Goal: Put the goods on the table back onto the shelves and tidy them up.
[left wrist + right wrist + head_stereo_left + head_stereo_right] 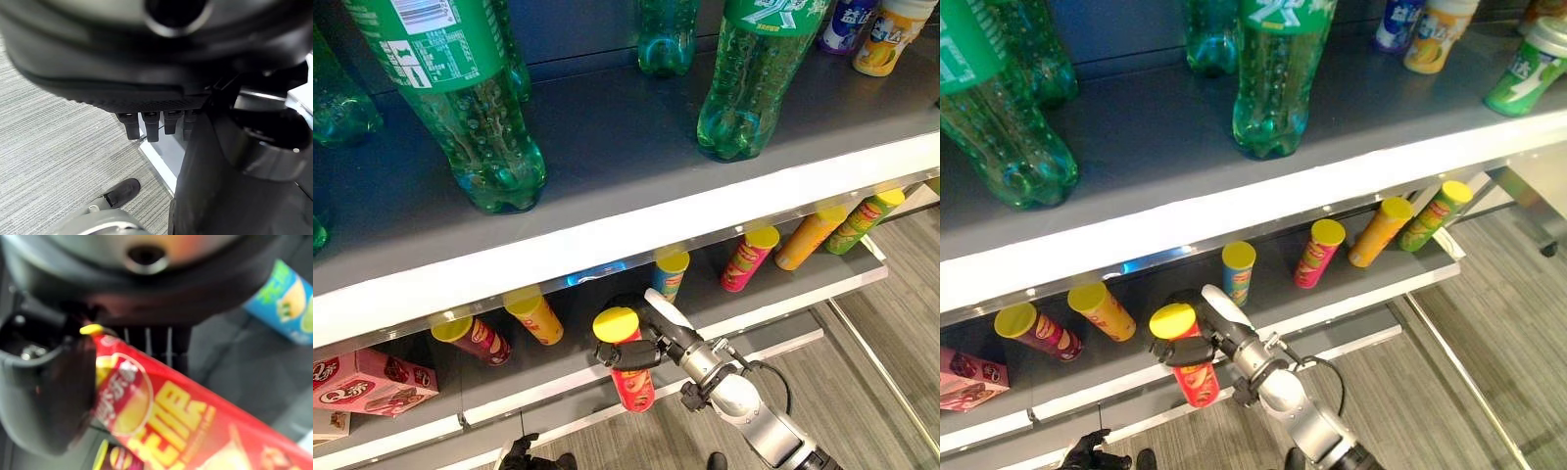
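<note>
Here the right hand (641, 348) clamps a glossy red cylindrical can (628, 372); left hand (156, 122) fingers hang relaxed.

The tall red cardboard crisp tube (631, 372) has a yellow plastic lid and yellow lettering. The clear green plastic soda bottles (480, 127) carry green labels. The flat metal shelf (626, 147) is grey with a white edge. The pink snack box (367, 384) has red print.
</note>
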Robot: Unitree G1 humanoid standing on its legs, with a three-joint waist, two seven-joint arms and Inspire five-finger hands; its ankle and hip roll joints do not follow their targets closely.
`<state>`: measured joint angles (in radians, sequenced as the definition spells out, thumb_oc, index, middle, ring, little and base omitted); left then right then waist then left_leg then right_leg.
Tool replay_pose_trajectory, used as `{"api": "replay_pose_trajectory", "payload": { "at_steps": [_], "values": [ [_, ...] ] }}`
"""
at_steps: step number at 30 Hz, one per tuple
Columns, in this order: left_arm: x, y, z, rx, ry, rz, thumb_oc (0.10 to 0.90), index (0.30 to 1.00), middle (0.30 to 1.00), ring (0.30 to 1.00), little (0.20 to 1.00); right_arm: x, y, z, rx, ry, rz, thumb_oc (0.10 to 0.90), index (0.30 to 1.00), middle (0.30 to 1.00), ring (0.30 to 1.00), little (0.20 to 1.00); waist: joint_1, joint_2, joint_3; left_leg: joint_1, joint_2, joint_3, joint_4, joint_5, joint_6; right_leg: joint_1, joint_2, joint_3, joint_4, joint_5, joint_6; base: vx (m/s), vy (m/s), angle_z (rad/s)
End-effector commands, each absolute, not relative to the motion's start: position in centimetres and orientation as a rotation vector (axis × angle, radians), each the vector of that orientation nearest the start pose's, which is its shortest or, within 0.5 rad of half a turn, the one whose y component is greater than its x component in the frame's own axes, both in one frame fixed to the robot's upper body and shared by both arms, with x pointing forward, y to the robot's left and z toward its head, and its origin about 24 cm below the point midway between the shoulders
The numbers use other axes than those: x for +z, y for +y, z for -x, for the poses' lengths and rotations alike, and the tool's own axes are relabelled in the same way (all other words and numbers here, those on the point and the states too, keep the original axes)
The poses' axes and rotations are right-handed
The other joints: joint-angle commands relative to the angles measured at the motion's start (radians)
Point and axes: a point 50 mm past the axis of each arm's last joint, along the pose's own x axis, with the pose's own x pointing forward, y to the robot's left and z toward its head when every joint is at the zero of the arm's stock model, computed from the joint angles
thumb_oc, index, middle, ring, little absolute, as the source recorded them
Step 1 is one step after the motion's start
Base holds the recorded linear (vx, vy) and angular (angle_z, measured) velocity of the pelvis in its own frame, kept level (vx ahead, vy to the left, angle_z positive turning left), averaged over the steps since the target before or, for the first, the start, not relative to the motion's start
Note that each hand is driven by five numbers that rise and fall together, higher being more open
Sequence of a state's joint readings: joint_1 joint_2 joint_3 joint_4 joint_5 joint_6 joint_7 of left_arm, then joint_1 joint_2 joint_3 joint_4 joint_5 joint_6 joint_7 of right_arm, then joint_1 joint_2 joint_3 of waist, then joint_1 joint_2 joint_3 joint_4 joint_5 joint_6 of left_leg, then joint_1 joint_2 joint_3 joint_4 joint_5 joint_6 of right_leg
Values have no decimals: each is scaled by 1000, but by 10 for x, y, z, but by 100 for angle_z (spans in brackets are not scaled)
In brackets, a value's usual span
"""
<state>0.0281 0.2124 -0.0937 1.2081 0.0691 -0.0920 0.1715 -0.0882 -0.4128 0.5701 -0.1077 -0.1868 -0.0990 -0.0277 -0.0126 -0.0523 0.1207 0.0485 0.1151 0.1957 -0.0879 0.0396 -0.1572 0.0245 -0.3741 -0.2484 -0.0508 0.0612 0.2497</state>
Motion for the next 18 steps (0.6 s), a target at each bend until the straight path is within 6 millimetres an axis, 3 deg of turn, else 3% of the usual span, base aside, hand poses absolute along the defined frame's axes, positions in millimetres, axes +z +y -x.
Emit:
{"api": "replay_pose_trajectory", "payload": {
  "at_steps": [1,3,7,10,14,18],
  "values": [
    [-159,266,-51,281,1270,-447,800,900,900,900,900,130,-74,-238,411,-604,388,400,300,300,300,300,12,-30,5,33,69,5,1,-110,11,-43,-78,29,-23,137,12,31,17,3],
    [-160,265,-42,297,1288,-441,800,900,900,900,900,114,-83,-246,313,-505,328,400,300,300,300,300,11,-21,-6,41,63,6,1,-117,14,-36,-84,25,-24,140,12,62,38,5],
    [-161,263,-31,296,1310,-459,800,900,900,900,900,119,-100,-247,145,-560,350,400,300,300,300,300,11,-10,-12,52,63,6,1,-123,16,-30,-88,16,-26,142,12,46,14,6],
    [-163,262,-8,309,1375,-457,800,900,900,900,900,122,-112,-252,-22,-595,324,400,300,300,300,300,21,5,-15,58,65,2,1,-125,19,-21,-91,2,-29,146,12,50,17,2],
    [-163,262,13,313,1436,-459,800,900,900,900,900,127,-115,-259,-119,-624,284,400,300,300,300,300,39,21,-8,51,63,-11,1,-122,22,-21,-96,-8,-32,153,12,18,14,-1],
    [-161,266,22,314,1461,-465,800,900,900,900,900,131,-114,-261,-138,-646,278,400,300,300,300,300,52,31,1,45,61,-20,1,-121,23,-24,-101,-19,-33,159,12,2,6,1]
  ]
}}
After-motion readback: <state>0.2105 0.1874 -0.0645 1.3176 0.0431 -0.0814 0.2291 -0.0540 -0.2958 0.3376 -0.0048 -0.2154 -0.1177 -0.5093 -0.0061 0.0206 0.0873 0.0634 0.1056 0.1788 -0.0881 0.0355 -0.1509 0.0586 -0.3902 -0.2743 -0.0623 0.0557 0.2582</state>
